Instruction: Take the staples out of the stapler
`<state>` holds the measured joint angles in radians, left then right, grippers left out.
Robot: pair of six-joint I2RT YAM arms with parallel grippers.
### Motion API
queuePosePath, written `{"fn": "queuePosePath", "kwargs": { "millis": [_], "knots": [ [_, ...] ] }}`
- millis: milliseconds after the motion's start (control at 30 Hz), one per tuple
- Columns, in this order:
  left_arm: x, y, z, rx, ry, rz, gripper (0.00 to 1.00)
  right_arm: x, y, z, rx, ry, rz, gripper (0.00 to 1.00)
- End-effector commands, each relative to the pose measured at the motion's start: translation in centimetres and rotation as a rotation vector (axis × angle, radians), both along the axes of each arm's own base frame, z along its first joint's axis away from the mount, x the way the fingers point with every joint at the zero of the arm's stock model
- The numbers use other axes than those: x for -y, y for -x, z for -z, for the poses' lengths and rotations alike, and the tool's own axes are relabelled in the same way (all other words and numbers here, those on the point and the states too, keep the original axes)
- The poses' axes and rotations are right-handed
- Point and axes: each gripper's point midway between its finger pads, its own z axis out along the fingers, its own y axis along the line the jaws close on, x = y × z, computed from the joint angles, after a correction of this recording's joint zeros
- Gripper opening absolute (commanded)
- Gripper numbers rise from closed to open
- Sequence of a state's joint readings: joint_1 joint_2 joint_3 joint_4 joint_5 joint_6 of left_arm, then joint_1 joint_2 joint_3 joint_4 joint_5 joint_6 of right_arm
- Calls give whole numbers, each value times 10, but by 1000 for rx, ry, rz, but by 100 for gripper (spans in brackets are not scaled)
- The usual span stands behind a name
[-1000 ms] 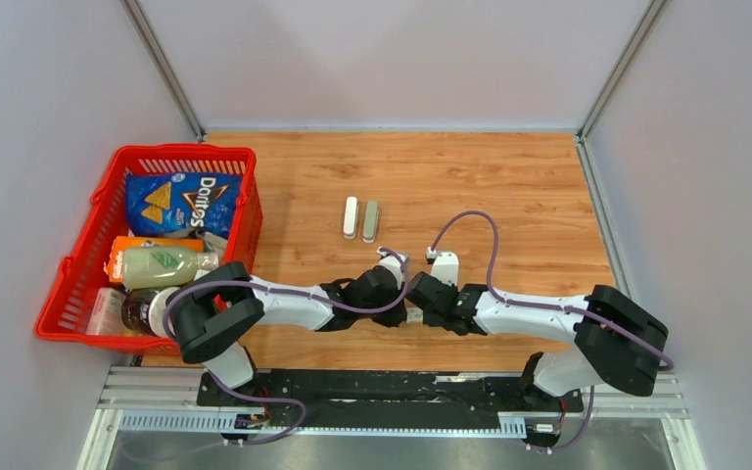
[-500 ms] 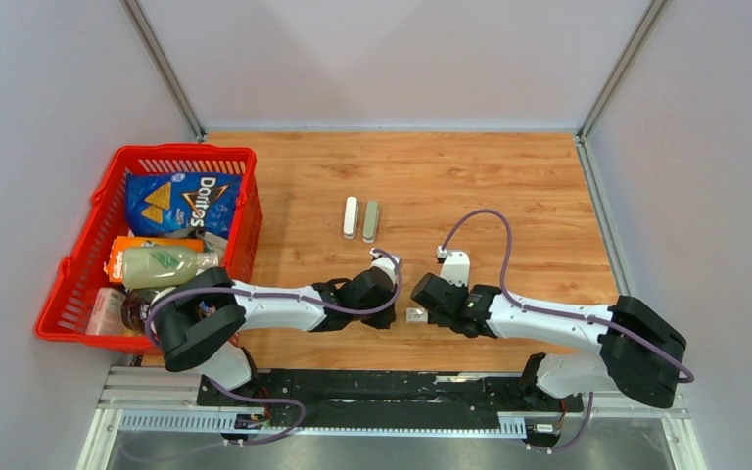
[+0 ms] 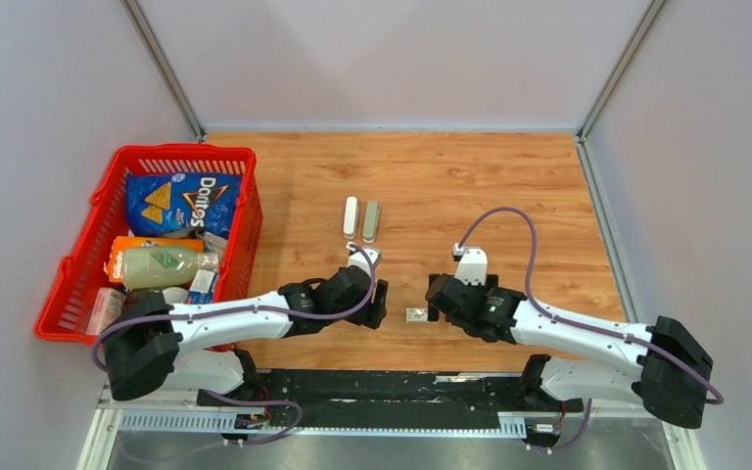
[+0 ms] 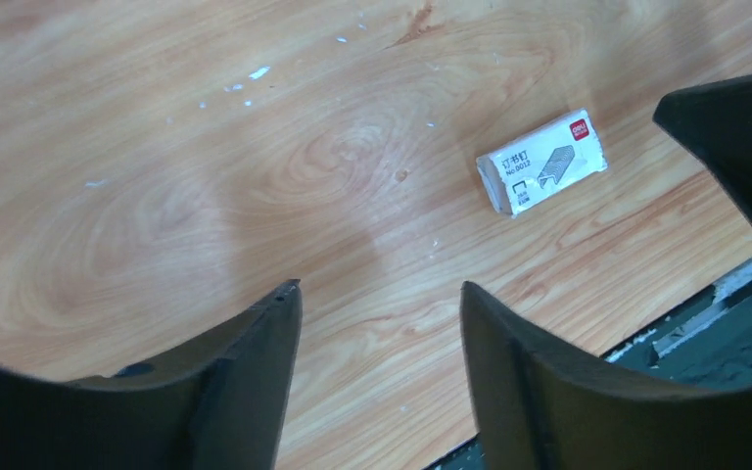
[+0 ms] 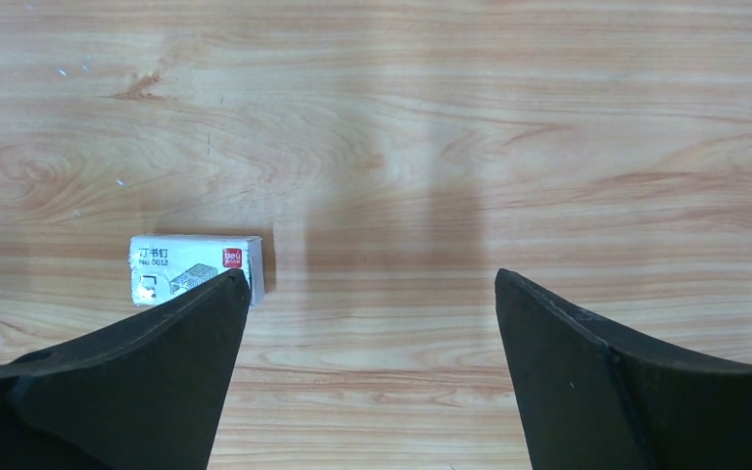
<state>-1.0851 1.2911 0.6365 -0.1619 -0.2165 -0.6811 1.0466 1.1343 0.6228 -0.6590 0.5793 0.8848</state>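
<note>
Lying near the table (image 4: 206, 176) edge, packet (image 4: 541, 174) beside right end effector (image 5: 372, 279).

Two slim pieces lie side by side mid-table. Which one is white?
The left piece, as the top view shows them, is white. The right piece beside it is grey-green and sits on the left arm's side.

- The blue chip bag (image 3: 184, 201) in the red basket (image 3: 184, 150) is showing the brand "Doritos" in white letters.
- The small white staple box (image 4: 541, 162) is carrying dark print reading "订书钉" above "No.0012", next to a drawing of staple strips.
- The red logo patch on that box's corner is showing the name "deli".
- The orange pack (image 3: 132, 243) in the basket is bearing white lettering that is too blurred to read.
</note>
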Motion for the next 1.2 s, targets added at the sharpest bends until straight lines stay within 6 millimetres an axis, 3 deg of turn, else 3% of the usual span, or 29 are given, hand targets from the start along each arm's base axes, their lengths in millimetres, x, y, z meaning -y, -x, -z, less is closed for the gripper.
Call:
{"fn": "queuePosePath", "kwargs": {
  "millis": [0, 233, 700, 900, 1167],
  "knots": [
    [-20, -8, -22, 86, -25, -41, 82, 8, -11, -36, 106, -22, 26, 100],
    [-32, -11, -55, 148, -5, -54, 82, 12, -11, -59, 128, -34, 21, 100],
    [-66, -14, -121, 276, -19, -78, 82, -7, -30, -122, 214, -46, -31, 100],
    [-78, -12, -152, 336, 40, -87, 82, -10, -37, -135, 229, -12, -23, 100],
    [-93, -8, -177, 382, 82, -95, 82, -23, -47, -160, 264, -21, -31, 100]
  ]
}}
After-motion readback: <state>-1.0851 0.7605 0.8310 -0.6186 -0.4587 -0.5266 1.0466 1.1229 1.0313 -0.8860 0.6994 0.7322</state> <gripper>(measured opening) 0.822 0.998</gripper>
